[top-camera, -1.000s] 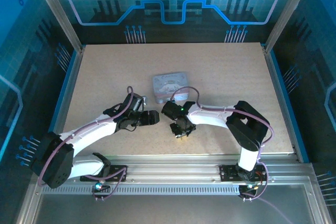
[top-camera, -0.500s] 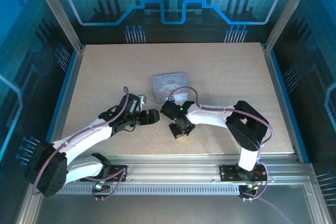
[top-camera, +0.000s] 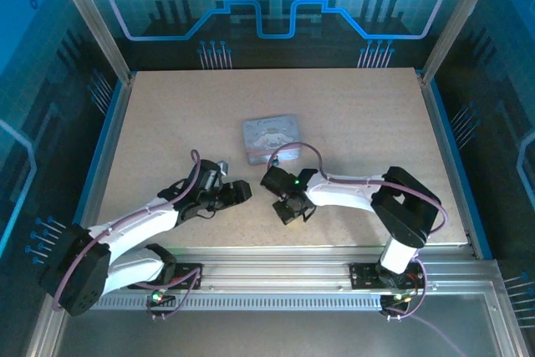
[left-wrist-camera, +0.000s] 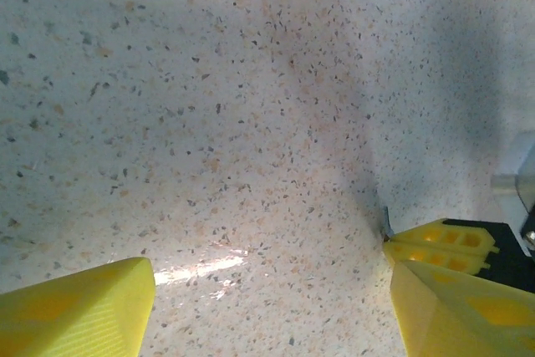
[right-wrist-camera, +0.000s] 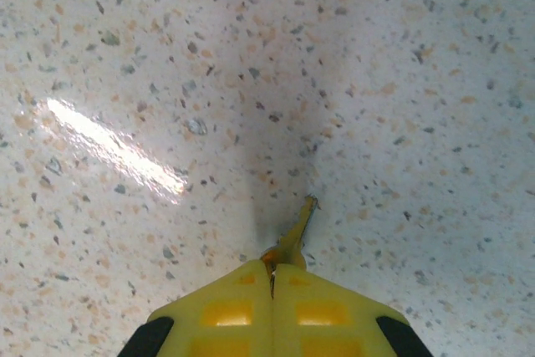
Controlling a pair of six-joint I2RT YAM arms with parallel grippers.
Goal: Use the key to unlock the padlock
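The key (right-wrist-camera: 299, 233) is pinched in the right gripper (right-wrist-camera: 272, 272), whose yellow jaws are clamped flat together. Its thin blade pokes out past the tips, down toward the speckled table (top-camera: 368, 114). Sweeping from the left: the left gripper (left-wrist-camera: 272, 273) sits low with jaws spread wide, bare tabletop between them, and points at the right gripper just beside it. Beyond the pair, mid-table, lies a pale printed tin (top-camera: 269, 135), well apart from both, lid down, contents hidden.

Evenly bright, sharp frames; glare streaks and soft shadows on table (right-wrist-camera: 418, 81)
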